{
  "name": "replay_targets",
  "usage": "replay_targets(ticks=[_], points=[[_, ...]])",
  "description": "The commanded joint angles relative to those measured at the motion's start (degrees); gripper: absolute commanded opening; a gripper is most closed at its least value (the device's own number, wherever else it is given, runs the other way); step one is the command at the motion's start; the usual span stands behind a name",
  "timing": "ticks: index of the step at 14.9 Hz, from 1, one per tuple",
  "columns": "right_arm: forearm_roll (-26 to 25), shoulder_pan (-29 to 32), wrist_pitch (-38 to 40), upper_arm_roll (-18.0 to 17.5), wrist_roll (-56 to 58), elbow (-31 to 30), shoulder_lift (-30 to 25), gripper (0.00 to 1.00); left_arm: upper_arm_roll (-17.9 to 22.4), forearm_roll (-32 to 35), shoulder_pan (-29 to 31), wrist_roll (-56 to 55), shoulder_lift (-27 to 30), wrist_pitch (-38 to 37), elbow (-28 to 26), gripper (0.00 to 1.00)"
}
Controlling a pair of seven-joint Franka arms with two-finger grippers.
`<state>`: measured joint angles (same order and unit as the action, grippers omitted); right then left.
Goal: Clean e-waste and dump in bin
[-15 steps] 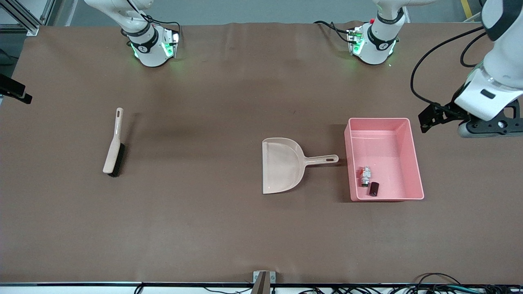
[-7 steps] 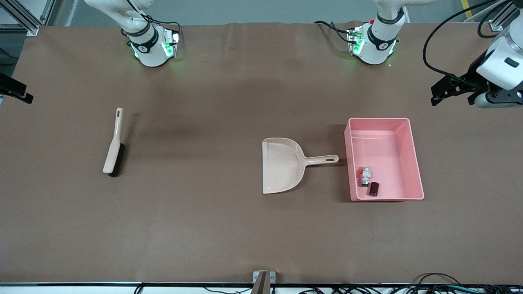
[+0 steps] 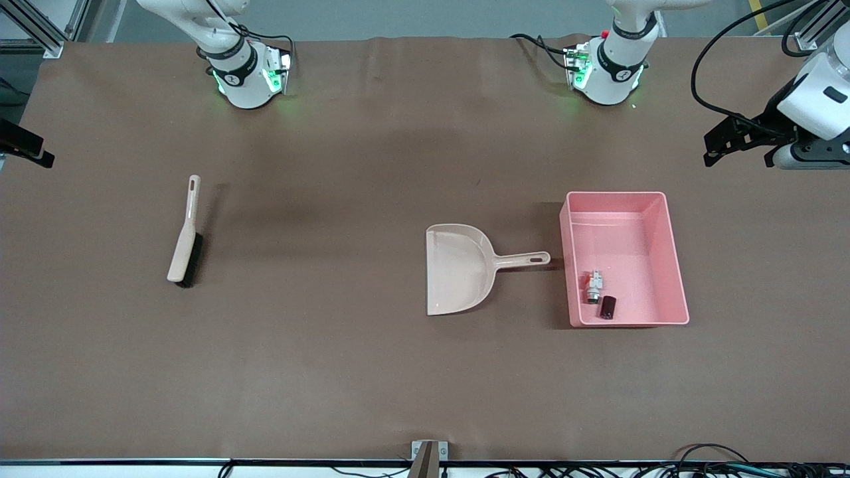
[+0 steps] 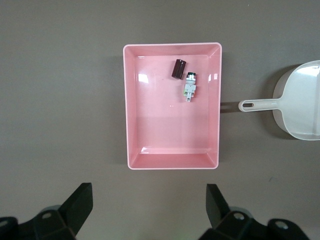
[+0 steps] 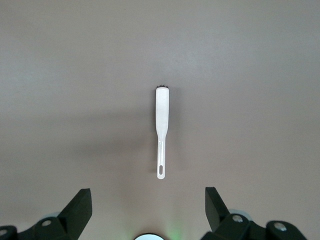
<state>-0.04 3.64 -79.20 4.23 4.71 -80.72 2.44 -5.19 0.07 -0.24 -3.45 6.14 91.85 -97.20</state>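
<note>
Both pieces of e-waste are seen lying in the bin, at its end nearer the front camera, beside the dustpan. The left gripper is held above the surface near the bin, jaws spread and empty. The right gripper is held over the brush, jaws likewise spread.

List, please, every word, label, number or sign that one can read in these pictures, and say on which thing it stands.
No text can be read.
Left arm's base and right arm's base: a small dark mark on each collar, too small to read.
Bin, e-waste, dustpan, brush: no lettering shows.
</note>
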Motion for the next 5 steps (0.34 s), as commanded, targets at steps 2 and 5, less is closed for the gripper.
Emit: replay_targets(ticks=[2, 5], points=[[-0.05, 0.58, 0.10, -0.45, 0.30, -0.93, -0.77, 1.00, 0.62, 0.29, -0.64, 0.55, 1.07, -0.89, 0.17, 1.00], [-0.05, 0.58, 0.10, -0.45, 0.30, -0.93, -0.77, 1.00, 0.62, 0.29, -0.55, 0.64, 1.42, -0.89, 0.17, 1.00]])
